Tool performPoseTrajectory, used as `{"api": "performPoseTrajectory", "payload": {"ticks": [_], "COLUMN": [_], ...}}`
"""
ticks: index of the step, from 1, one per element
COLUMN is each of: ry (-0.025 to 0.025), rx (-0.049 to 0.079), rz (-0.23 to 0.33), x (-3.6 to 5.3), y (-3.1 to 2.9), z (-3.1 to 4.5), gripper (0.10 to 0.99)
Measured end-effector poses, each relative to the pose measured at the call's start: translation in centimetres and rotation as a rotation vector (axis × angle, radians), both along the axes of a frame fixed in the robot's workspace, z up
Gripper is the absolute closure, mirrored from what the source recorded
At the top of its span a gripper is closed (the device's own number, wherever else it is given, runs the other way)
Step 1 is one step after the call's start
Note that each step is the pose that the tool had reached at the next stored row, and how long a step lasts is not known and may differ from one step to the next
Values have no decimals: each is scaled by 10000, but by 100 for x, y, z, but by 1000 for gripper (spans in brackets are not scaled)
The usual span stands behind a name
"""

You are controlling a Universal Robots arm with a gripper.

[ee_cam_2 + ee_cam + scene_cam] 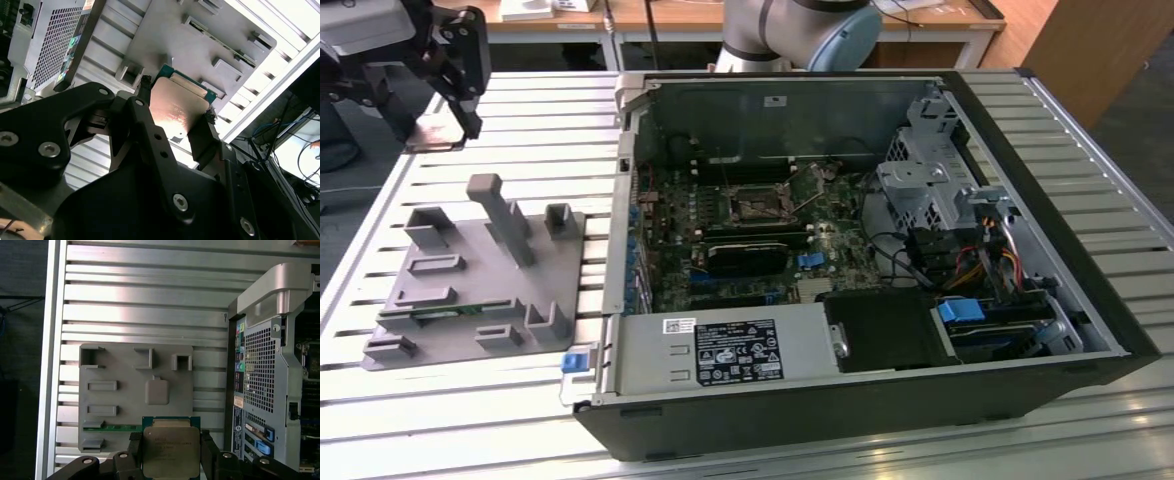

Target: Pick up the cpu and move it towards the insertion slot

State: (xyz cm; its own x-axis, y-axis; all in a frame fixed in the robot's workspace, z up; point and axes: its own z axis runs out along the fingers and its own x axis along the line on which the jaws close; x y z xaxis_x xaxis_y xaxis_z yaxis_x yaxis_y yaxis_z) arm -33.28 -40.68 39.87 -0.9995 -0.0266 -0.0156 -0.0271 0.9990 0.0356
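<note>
Already got the cpu point(171, 455) pinched in the gripper point(171, 440), with black fingers point(136, 452) pressed against two opposite edges. Shows its silvery top in the first wrist view and its tan underside point(175, 107) in the second wrist view. Held roughly level with the table, as far as can be judged. Being square, offers no long axis to mind.

Starting at the exterior view's left: find the gripper point(460, 75) raised above the slatted table point(520, 110), on the far side of the grey fixture point(460, 290). Looks lifted clear of that fixture point(165, 35) in the second wrist view, with nothing touching the chip but the fingers.

Moving rightward: pass the green memory strip point(447, 313) lying in one of the fixture's grooves, then reach the open computer case point(720, 420).

Further right, inside the case near the middle of the board: spot the insertion slot point(757, 205), a silver frame round a dark centre.

Puts the slot to the exterior view's right of the gripper, well apart, with the case's near wall between the two. Reads as pick-up done and chip in hand, but nowhere near the slot yet.
</note>
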Motion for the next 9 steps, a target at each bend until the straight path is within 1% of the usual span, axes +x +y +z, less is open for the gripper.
{"api": "performPoseTrajectory", "payload": {"ticks": [9], "ry": [0], "rx": [0], "rz": [1], "x": [49], "y": [0], "z": [0], "gripper": [541]}}
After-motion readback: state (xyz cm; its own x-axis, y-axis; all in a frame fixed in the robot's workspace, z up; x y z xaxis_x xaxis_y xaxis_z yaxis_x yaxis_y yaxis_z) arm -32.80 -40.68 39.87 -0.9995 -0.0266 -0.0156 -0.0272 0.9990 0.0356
